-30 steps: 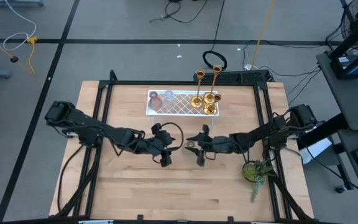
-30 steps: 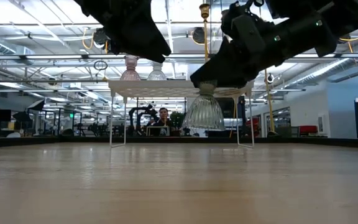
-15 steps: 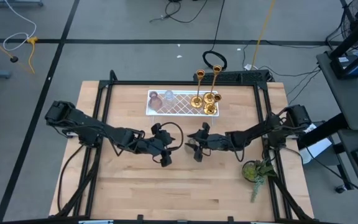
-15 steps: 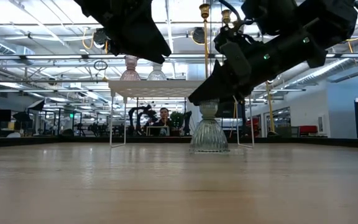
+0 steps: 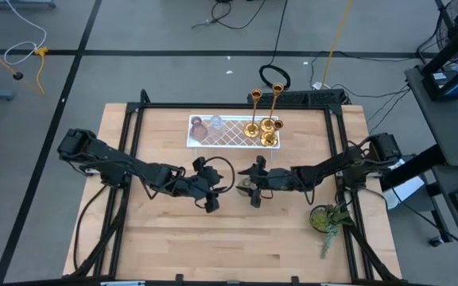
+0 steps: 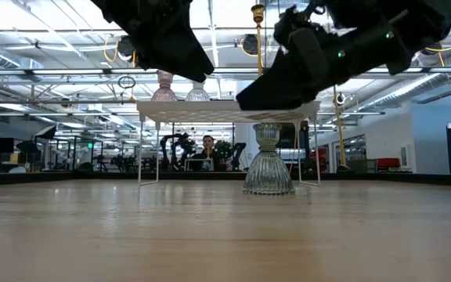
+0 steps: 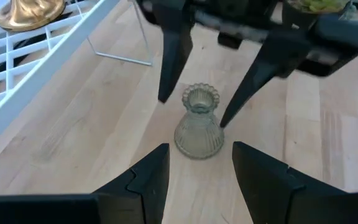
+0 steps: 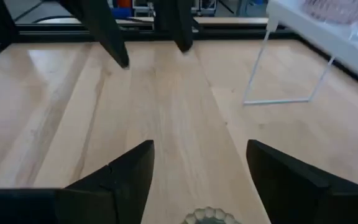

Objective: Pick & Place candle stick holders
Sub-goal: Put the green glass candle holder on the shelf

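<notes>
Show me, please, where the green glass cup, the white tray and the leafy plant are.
green glass cup (image 7: 198, 130): left wrist view, on its ribbed body.
white tray (image 5: 230, 132): high view, on its bare lattice.
leafy plant (image 5: 327, 218): high view, on its leaves.

Both grippers, left (image 5: 211, 199); right (image 5: 253, 193), face each other mid-table; gold candlesticks (image 5: 262, 125) on tray (image 5: 227, 141)

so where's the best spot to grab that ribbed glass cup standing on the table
Probably at the narrow neck of the glass cup, just under its flared rim, coming down from above. It stands upright on the bare table, and the ribbed body widens below, so fingers closing there should catch under the rim rather than slip. The open right gripper already straddles it.
</notes>
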Robot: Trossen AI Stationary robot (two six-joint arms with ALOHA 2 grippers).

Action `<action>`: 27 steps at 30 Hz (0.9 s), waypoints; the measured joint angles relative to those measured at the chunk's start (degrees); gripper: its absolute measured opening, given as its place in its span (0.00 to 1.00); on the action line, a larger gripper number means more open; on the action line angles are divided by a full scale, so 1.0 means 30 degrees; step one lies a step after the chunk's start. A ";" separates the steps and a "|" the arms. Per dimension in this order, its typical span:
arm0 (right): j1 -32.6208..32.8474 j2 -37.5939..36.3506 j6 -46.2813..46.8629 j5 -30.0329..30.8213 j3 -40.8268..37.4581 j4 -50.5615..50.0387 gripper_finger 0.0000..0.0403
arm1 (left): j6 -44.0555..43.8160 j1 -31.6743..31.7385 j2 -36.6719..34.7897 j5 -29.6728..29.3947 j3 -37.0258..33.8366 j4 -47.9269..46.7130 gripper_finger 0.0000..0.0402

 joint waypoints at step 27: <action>0.3473 -0.9539 0.0887 -0.0467 -0.3778 -0.5280 0.60 | -0.0523 0.1390 0.9694 -0.1544 0.0024 1.4446 0.45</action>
